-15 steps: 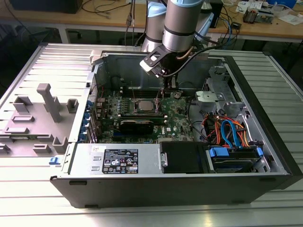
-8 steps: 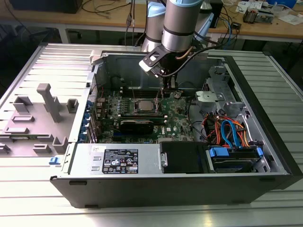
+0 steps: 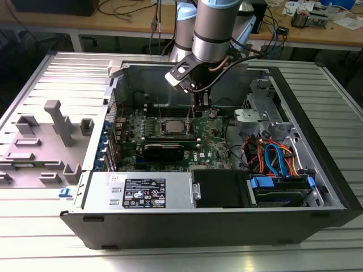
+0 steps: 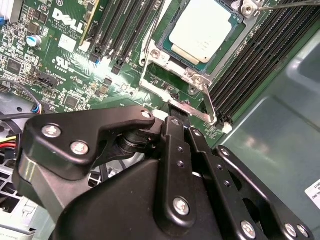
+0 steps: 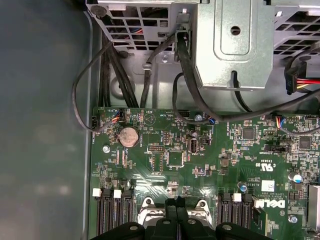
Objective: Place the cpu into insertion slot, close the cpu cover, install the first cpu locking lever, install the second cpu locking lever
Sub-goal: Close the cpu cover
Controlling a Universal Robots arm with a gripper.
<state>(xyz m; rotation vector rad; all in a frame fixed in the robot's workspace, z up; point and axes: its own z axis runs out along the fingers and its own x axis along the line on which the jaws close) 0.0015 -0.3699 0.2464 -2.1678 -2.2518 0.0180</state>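
And the cpu (image 4: 202,30) sits in the insertion slot (image 3: 163,127), cpu cover (image 4: 170,64) still up beside it, claw (image 4: 176,114) pinched shut just beside the cover's edge

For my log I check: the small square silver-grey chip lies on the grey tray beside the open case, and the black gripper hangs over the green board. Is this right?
Wrong place: the second wrist view shows the small square silver-grey chip seated in the silver-rimmed square socket. The black gripper hangs over the green board.

cpu (image 4: 202,30) top: matt metal, prob. smooth.
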